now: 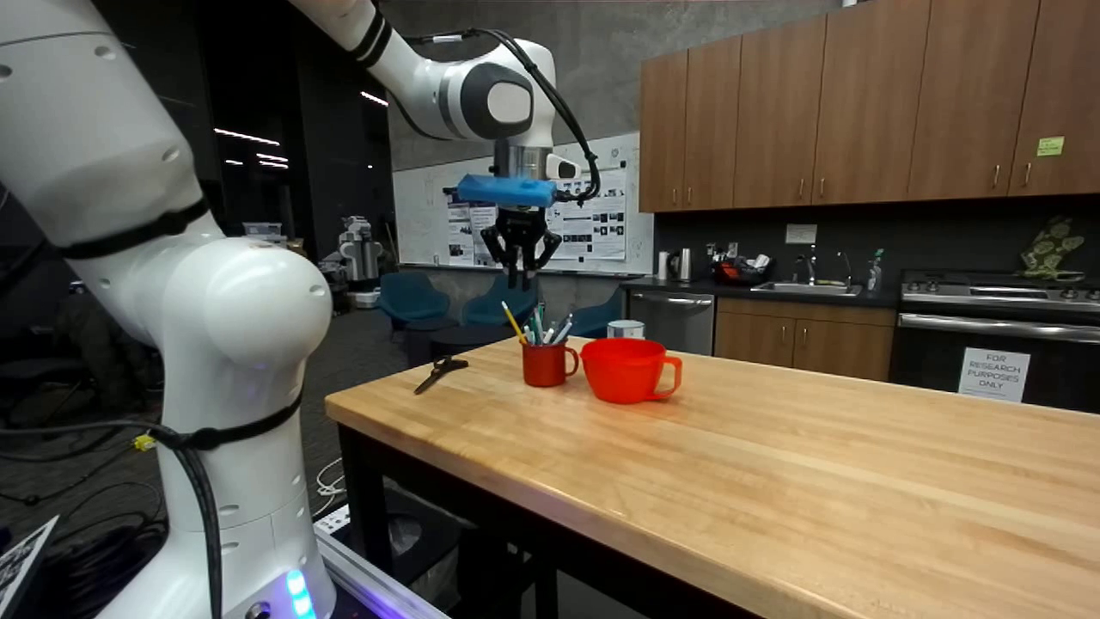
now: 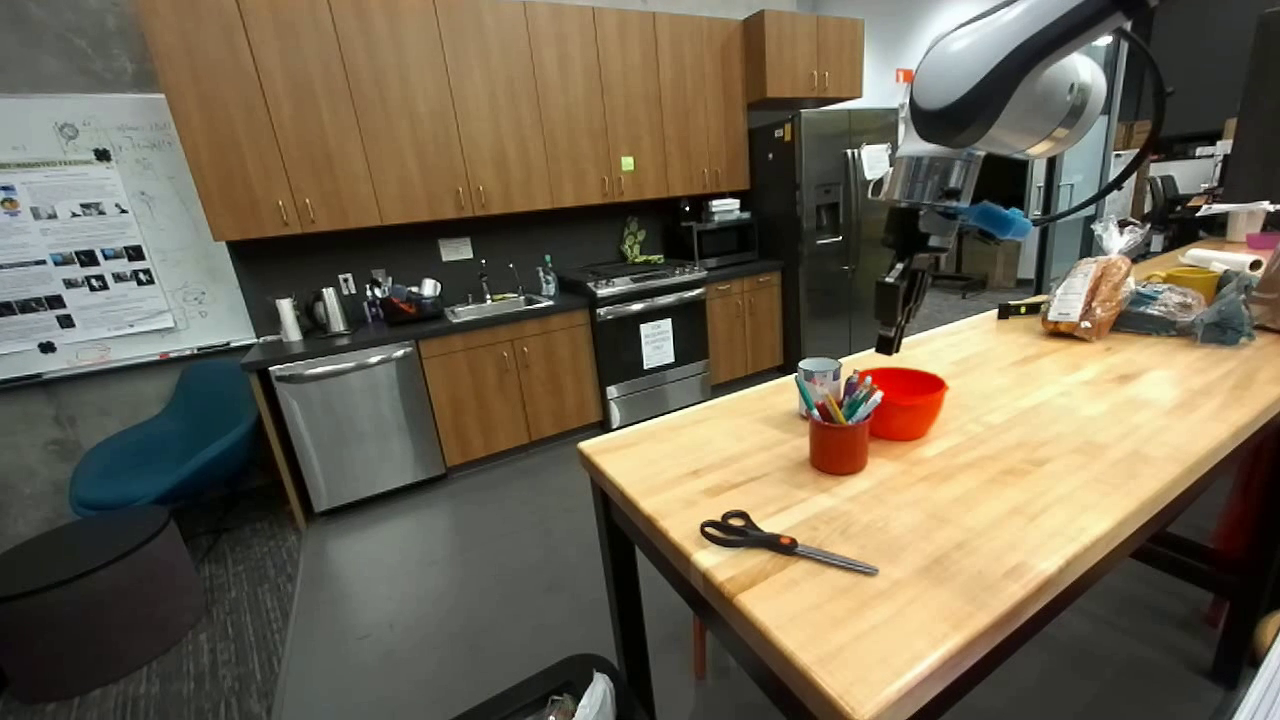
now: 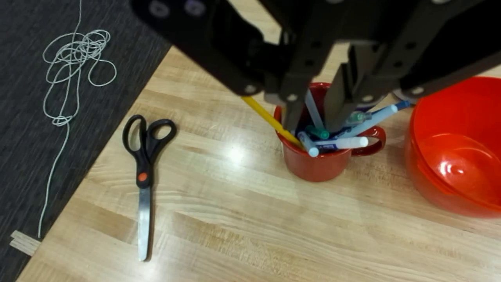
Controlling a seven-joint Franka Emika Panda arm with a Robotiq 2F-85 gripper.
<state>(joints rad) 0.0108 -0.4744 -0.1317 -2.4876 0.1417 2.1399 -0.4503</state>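
Two fingers [image 3: 291, 107] of my gripper [image 3: 313, 119] hang above the red mug [image 3: 318, 167], with a narrow gap between them; so my jaws are a little apart, and I see nothing gripped there. The mug stands upright on the wooden table [image 3: 219, 219], to the left of the red bowl [image 3: 458, 149], and it is crowded with pens [image 3: 348, 143] and a yellow pencil [image 3: 271, 120], which leans out to the left. If I came down here, I think my fingertips could strike the pens, because they lean in different directions and leave little room; a hard push on one side could then tip the mug. If I closed with poor aim, I might catch two pens together, or the rim. My wrist view alone could deceive me: there my fingers seem to reach into the mug, while both exterior views show air between my fingertips and the pens. A grey can [image 2: 820, 372], on the far side, is plain in both exterior views, but from my wrist I hardly make it out. The bowl's handle [image 1: 677, 376] shows only in an exterior view; the scissors [image 3: 143, 176], farther left, appear in all three.
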